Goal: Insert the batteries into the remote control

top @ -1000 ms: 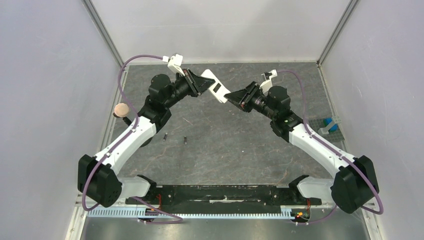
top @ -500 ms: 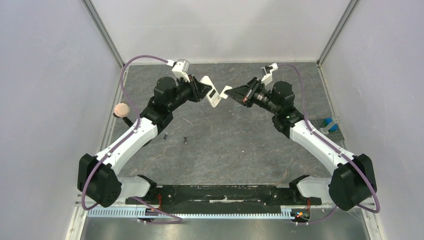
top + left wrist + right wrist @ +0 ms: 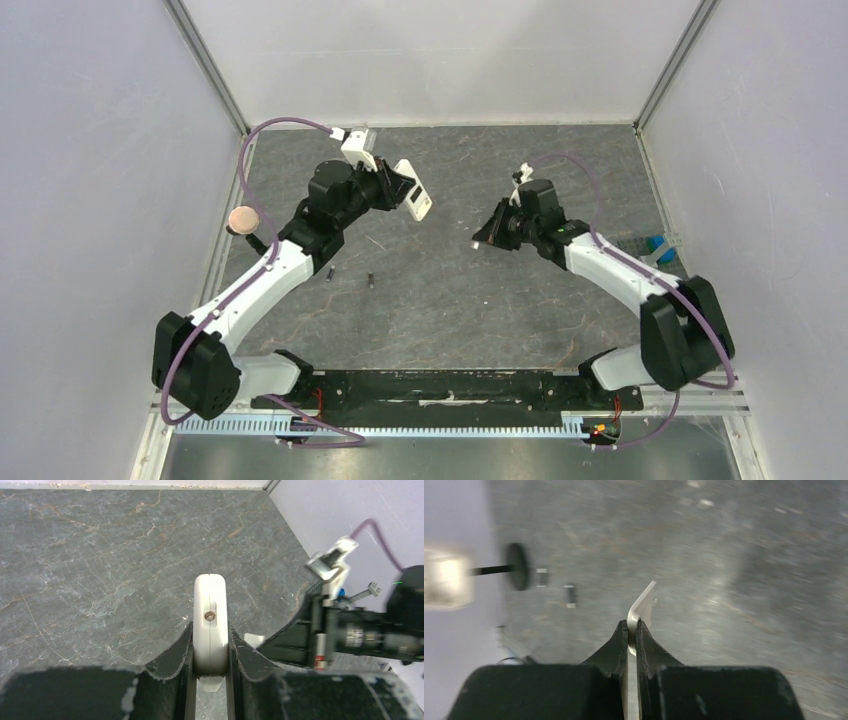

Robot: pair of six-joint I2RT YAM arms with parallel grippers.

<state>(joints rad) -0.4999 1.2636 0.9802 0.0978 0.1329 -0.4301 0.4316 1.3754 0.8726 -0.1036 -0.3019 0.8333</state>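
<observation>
**Top view.** Left gripper (image 3: 402, 186): clamped on the remote control (image 3: 418, 198), held clear of the table (image 3: 450, 310) at 11 o'clock from its centre. Batteries (image 3: 329, 271): two, loose on the table at 7 o'clock from the remote, well apart from it. Right gripper (image 3: 481, 240): at 4 o'clock from the remote, jaws together; its load is too small to tell here.

**Left wrist view.** Remote edge-on, upright, squeezed between both fingers (image 3: 177, 650).

**Right wrist view.** Jaws pinched on a thin white cover piece (image 3: 644, 606); the background is blurred.
</observation>
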